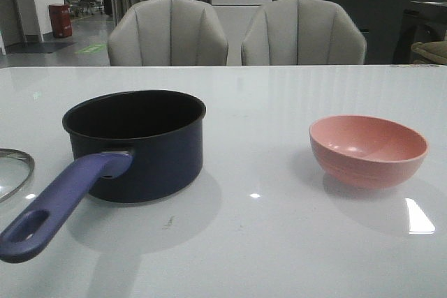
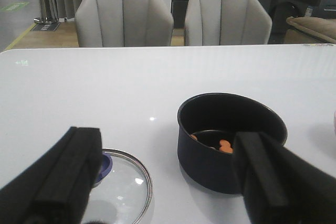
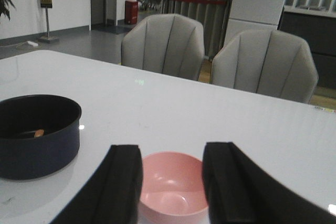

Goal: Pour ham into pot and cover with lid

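White table (image 1: 279, 242): ham (image 2: 224, 147) sits in your pot (image 1: 150, 148), bowl (image 1: 368, 150) empty. Both hands released, left hand (image 2: 168, 182) near the lid (image 2: 123, 182), ready for covering.

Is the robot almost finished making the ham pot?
Nearly. The ham is already in the pot and the pink bowl sits empty. Both claws are open, holding nothing. Left to do: the lid lies on the table beside the pot, not on it.
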Available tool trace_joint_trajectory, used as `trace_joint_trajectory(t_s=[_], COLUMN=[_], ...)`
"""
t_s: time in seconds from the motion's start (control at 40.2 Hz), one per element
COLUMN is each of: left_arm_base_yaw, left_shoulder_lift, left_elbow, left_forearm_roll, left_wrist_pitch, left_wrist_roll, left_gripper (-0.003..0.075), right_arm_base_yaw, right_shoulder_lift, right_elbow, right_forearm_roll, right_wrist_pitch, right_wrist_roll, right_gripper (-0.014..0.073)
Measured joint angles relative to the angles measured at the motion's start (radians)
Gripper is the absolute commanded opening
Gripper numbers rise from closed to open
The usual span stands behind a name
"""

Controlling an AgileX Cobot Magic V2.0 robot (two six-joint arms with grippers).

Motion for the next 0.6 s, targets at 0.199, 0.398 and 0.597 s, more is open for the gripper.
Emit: trace_joint_trajectory(t_s=[0.199, 0.398, 0.597], left_arm_base_yaw=[0.000, 0.000, 0.000], left_shoulder_lift=[0.000, 0.000, 0.000], left_elbow=[0.000, 0.000, -0.002], left_forearm_roll=[0.000, 0.000, 0.000], left_wrist_pitch=[0.000, 0.001, 0.006], left_wrist_roll=[0.000, 0.000, 0.000], left_gripper=[0.0553, 0.0553, 0.0554], right_arm_base_yaw=[0.000, 0.000, 0.000], right_shoulder_lift=[-0.008, -0.008, -0.008], right_elbow=[0.016, 0.017, 0.017], right_forearm_roll=[0.002, 0.002, 0.002], right_wrist_pitch=[0.019, 0.026, 0.026], right_wrist_roll=[0.000, 0.000, 0.000], right_gripper=[0.0118, 0.0149, 0.0149])
